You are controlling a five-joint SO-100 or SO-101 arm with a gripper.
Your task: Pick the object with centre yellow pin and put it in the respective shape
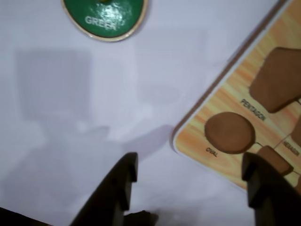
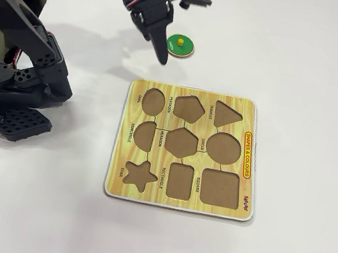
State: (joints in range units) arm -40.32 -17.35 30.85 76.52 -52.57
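The green round disc [image 2: 180, 46] with a yellow knob at its centre lies flat on the white table, above the puzzle board's top left corner in the fixed view. In the wrist view the disc [image 1: 106, 19] sits at the top edge, partly cut off, lettered "GREEN". My gripper [image 2: 184, 30] hangs beside the disc, open and holding nothing. The wrist view shows the gripper [image 1: 190, 172] with its two dark fingers wide apart over bare table. The round circle cutout [image 2: 224, 147] is in the middle row on the right of the yellow board [image 2: 254, 121].
Other empty brown recesses fill the board, among them the oval [image 1: 229, 133] and the pentagon [image 1: 280, 80]. The board's corner [image 1: 181, 141] lies just ahead of the gripper's gap. The arm's black base [image 2: 12, 94] stands at the left table edge.
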